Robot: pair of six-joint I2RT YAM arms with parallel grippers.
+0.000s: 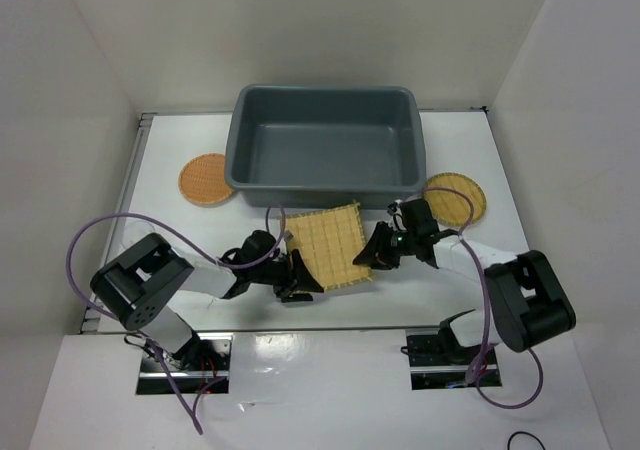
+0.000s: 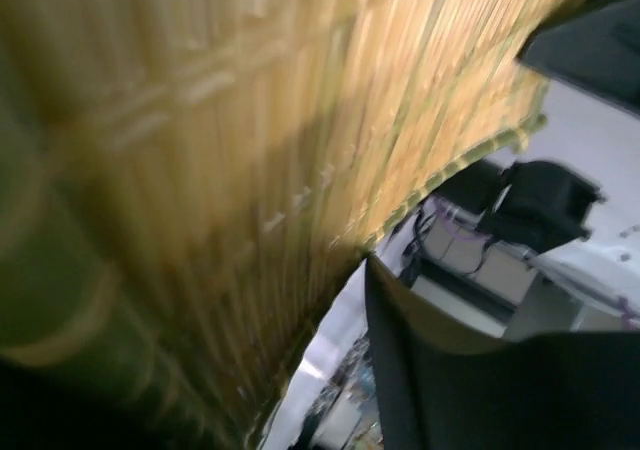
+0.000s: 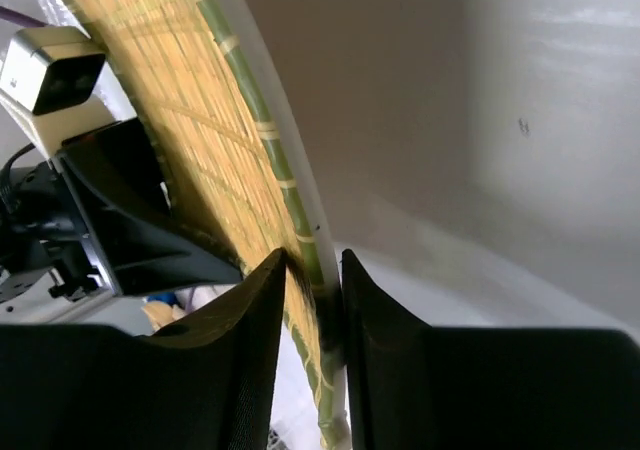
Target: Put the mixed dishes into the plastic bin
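Note:
The square tan woven mat [image 1: 328, 244] hangs tilted above the table in front of the dark grey plastic bin [image 1: 325, 185]. My right gripper [image 1: 380, 251] is shut on the mat's right edge; in the right wrist view both fingers [image 3: 250, 350] pinch the green-bound rim [image 3: 300, 232]. My left gripper [image 1: 298, 276] is at the mat's lower left corner. In the left wrist view the blurred mat [image 2: 200, 150] hides one finger, and a gap shows between the mat and the other finger [image 2: 470, 380]. The orange-brown tray [image 1: 207, 179] lies left of the bin and the yellow tray [image 1: 455, 196] lies right of it. A clear glass is partly in view behind my left arm.
The bin's inside looks bare. White walls close in the table on the left, back and right. Purple cables loop off both arms over the near table. The two arm bases stand at the near edge.

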